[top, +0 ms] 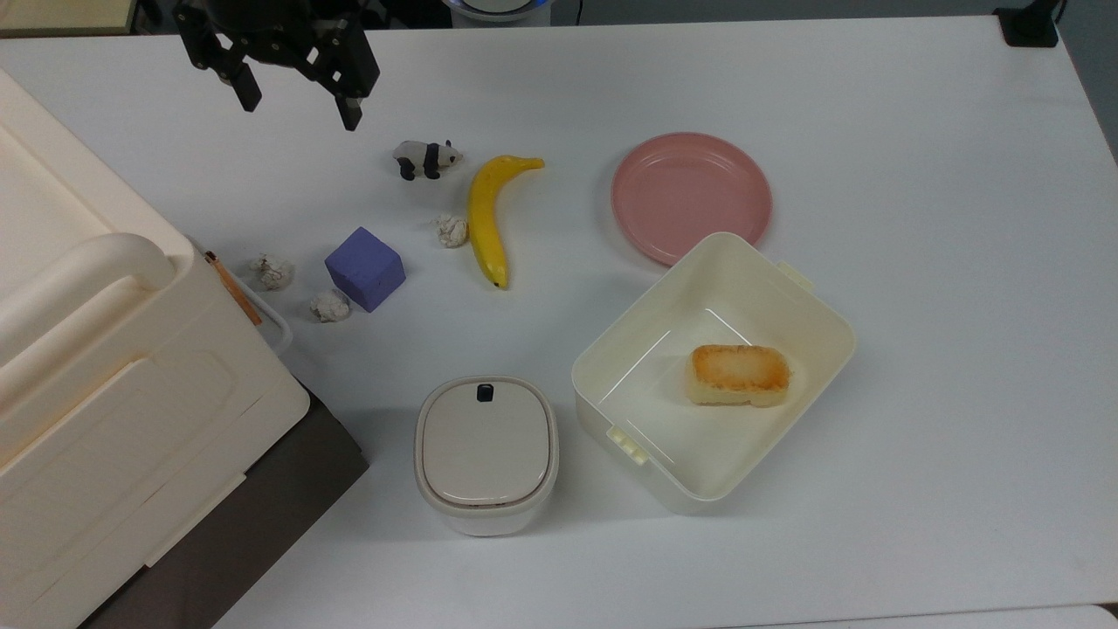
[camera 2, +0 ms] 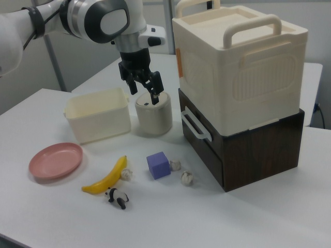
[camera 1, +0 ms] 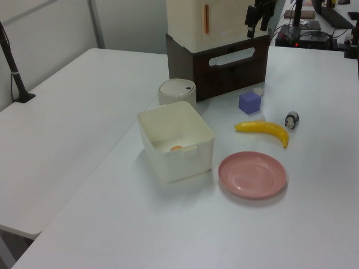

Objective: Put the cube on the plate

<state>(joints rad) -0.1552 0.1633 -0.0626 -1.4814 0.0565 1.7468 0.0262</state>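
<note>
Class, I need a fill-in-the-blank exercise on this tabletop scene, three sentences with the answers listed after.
1. The plate is coloured ____.
2. In the top view, the banana lies between the cube and the ____.
3. The cream container holds a piece of ____.
Missing words: pink; plate; bread.

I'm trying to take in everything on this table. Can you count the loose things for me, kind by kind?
Blue-violet cube: 1
Pink plate: 1
Banana: 1
Toy panda: 1
Crumpled white wads: 3
Open cream container with a toasted bread piece inside: 1 each
Small lidded pot: 1
Large cream box with handle: 1
Total: 11
</note>
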